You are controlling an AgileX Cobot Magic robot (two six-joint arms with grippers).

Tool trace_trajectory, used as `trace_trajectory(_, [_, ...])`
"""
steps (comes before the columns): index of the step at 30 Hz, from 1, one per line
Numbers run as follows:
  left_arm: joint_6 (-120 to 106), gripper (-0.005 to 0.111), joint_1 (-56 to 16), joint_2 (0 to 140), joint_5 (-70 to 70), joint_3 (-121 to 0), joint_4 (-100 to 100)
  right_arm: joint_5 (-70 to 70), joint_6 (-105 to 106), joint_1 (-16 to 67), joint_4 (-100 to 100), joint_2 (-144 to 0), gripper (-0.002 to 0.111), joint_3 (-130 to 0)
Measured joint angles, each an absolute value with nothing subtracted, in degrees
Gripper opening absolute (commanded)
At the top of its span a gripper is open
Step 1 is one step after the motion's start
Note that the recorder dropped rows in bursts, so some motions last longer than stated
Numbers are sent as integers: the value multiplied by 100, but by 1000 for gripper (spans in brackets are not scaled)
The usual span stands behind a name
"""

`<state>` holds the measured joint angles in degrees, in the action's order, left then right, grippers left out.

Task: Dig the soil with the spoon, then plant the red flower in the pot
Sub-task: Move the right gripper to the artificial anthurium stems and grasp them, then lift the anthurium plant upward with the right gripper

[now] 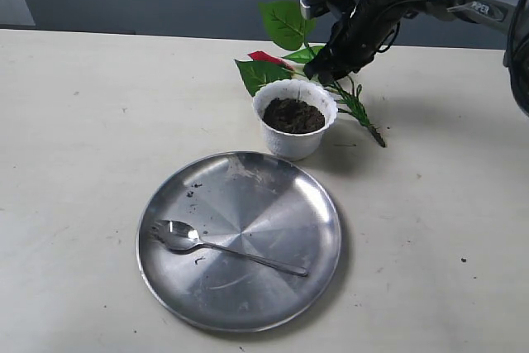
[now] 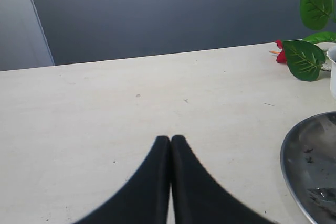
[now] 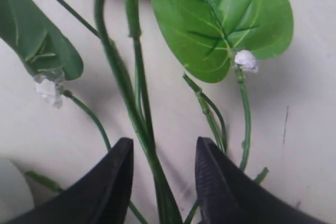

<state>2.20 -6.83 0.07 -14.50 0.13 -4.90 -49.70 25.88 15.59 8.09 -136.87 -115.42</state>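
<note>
Red flower point(image 1: 285, 22): partly down on the table point(image 1: 83, 121), just behind and to the right of the pot point(image 1: 277, 145), not yet planted. Long axis slanting, with the stem foot toward the front at the pot's right, and leaves and blooms fanning away to the back and left. Not wholly resting on the table but partly raised.

Stems point(image 3: 137, 103) threading through the gap of the right gripper point(image 3: 164, 153), running out past the fingertips roughly in line with the fingers, so crosswise to the closing direction. Jaws standing apart, with a sliver of space either side of the stem bundle: straddling, not clamping. Judged ready for a squeeze low on the stems, with no sideways shift needed.

Soil point(image 1: 293, 115) filling the pot, right beside the grasp point. Spoon point(image 1: 223, 247) lying on the plate point(image 1: 248, 307) in front of the pot, bowl to the left, handle to the right, touched by neither arm.

Left gripper point(image 2: 170, 148) pressed together on nothing, held well up over the table near the plate's rim, well apart from the flower. Right arm plainly the nearer.
</note>
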Motion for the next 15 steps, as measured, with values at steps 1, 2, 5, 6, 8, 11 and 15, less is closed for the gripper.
trace_trajectory(1, [220,1,-683,7,-1450,13,-490,-4945,2588,1559,809,-13748,38,-11542])
trace_trajectory(2, [220,1,-683,7,-1450,13,-490,-4912,2588,1559,809,-13783,36,-11542])
trace_trajectory(5, [220,1,-683,7,-1450,13,-490,-4797,2588,1559,809,-13897,18,-11542])
trace_trajectory(6, [220,1,-683,7,-1450,13,-490,-4743,2588,1559,809,-13913,8,-11542])
trace_trajectory(8, [220,1,-683,7,-1450,13,-490,-4618,2588,1559,809,-13924,0,-11542])
trace_trajectory(11, [220,1,-683,7,-1450,13,-490,-4392,2453,1559,828,-13924,0,-11542])
trace_trajectory(15, [220,1,-683,7,-1450,13,-490,-4144,2092,1559,811,-13837,0,-11542])
